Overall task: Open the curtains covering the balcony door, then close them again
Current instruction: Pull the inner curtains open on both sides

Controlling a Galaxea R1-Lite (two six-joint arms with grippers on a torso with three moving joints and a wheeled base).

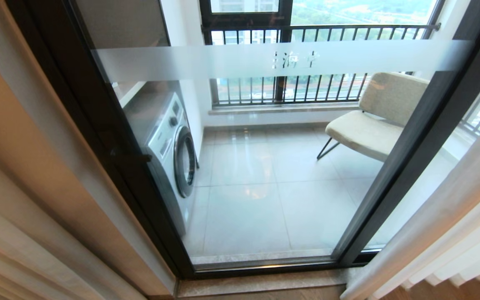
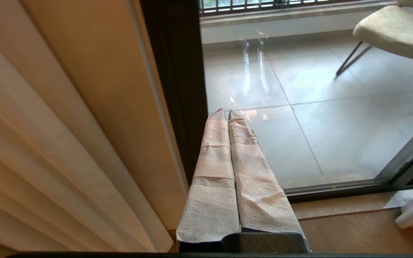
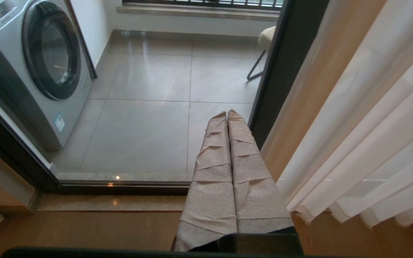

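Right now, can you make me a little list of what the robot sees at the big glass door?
curtains: pulled to both sides, left, right
balcony door: uncovered, glass shut
behind glass: washing machine, chair
left pincer: shut, empty, near left curtain
right pincer: shut, empty, near right curtain

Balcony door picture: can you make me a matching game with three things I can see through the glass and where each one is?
Things:
1. washing machine
2. chair
3. frosted band

Places:
A. on the right of the balcony, on thin dark legs
B. running across the glass of the balcony door, up high
C. on the left of the balcony, against the white wall

Pairs: 1-C, 2-A, 3-B
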